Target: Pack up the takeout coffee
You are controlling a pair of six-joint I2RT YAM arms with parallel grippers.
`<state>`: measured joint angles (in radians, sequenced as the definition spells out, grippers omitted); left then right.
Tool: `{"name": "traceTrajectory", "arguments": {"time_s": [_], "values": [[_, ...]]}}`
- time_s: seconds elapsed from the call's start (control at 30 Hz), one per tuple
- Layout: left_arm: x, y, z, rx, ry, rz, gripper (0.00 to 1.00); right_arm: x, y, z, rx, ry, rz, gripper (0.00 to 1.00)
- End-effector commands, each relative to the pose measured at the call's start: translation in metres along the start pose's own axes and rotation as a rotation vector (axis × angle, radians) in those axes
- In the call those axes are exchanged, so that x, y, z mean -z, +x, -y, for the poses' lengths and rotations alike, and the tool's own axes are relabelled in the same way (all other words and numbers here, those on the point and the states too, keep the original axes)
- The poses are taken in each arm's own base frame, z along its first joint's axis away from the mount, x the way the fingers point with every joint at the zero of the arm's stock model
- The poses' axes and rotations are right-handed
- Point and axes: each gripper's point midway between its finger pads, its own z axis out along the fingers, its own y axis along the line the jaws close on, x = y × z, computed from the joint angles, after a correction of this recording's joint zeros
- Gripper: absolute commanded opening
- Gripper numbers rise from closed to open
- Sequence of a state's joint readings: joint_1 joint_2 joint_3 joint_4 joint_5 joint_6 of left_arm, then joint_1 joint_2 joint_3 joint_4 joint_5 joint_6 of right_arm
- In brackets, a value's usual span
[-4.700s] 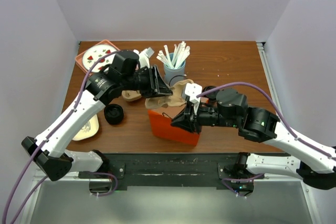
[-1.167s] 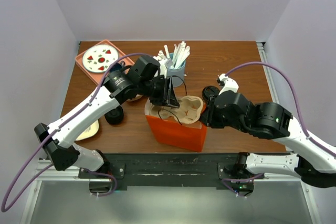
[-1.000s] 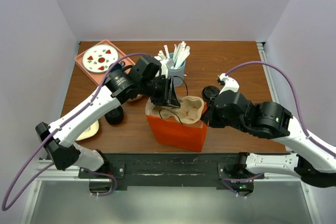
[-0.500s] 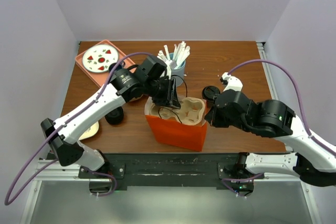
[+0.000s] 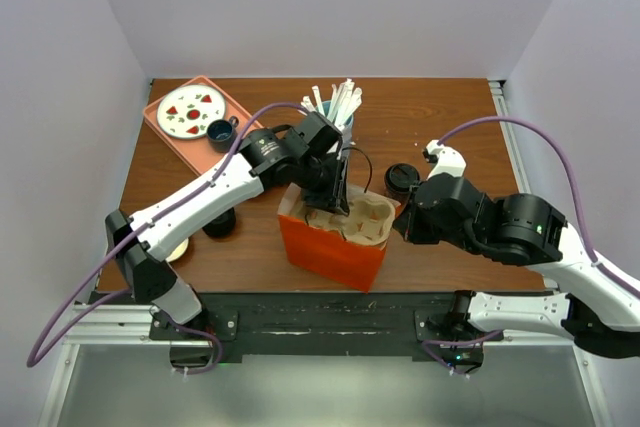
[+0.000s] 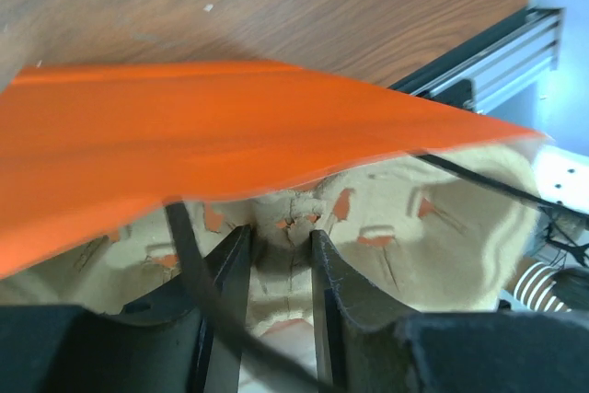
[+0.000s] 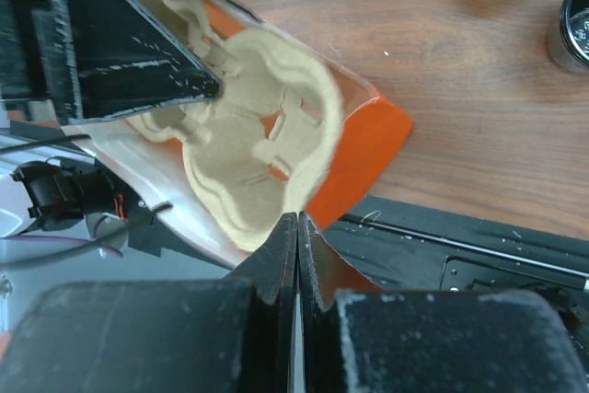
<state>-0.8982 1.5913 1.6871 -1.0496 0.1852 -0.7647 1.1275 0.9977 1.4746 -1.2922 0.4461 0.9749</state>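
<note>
Evidently light, crushable pulp cup carrier (image 5: pixel 352 219): left gripper (image 6: pixel 279 236) pinches its central ridge, judged the soundest hold; right gripper (image 7: pixel 296 218) pressed together at its edge.

Left claw (image 6: pixel 279 233) lowered carrier (image 5: pixel 372 219) deeper into bag (image 5: pixel 330 257).

Tabletop (image 5: pixel 450 117): brown wood.
Orange paper bag (image 5: pixel 330 252): standing open near the front edge, centre.
Cardboard cup carrier (image 5: pixel 365 219): tan, sitting in the bag's mouth.
Left end effector (image 5: pixel 338 192): reaching down onto the carrier's middle.
Right end effector (image 5: pixel 403 225): at the bag's right rim.
Blue cup of white straws (image 5: pixel 335 107): behind the bag.
Black-lidded cup (image 5: pixel 403 178): right of the bag.
Pink tray (image 5: pixel 165 132): far left corner, bearing a patterned plate (image 5: pixel 190 107) and a small dark cup (image 5: pixel 221 130).
</note>
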Motion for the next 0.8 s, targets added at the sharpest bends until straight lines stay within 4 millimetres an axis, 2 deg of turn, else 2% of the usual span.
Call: {"name": "traceTrajectory", "arguments": {"time_s": [0.0, 0.2, 0.33, 0.47, 0.67, 0.77], "values": [[0.002, 0.002, -0.007, 0.003, -0.058, -0.014, 0.26, 0.001, -0.006, 0.003, 0.003, 0.001, 0.041, 0.00], [0.008, -0.004, 0.002, 0.009, -0.035, 0.001, 0.32, -0.001, -0.005, 0.003, 0.011, -0.016, 0.047, 0.00], [0.012, -0.006, -0.001, 0.012, -0.059, 0.009, 0.34, -0.002, -0.006, -0.001, 0.006, -0.033, 0.056, 0.00], [0.010, -0.009, -0.007, 0.007, -0.098, 0.014, 0.27, -0.001, -0.011, -0.004, 0.005, -0.044, 0.070, 0.00], [0.012, -0.008, -0.012, 0.006, -0.122, 0.014, 0.26, 0.000, -0.013, -0.011, -0.002, -0.078, 0.081, 0.00], [0.015, -0.007, -0.012, 0.004, -0.125, 0.017, 0.26, 0.000, -0.018, -0.017, -0.016, -0.089, 0.091, 0.04]]}}
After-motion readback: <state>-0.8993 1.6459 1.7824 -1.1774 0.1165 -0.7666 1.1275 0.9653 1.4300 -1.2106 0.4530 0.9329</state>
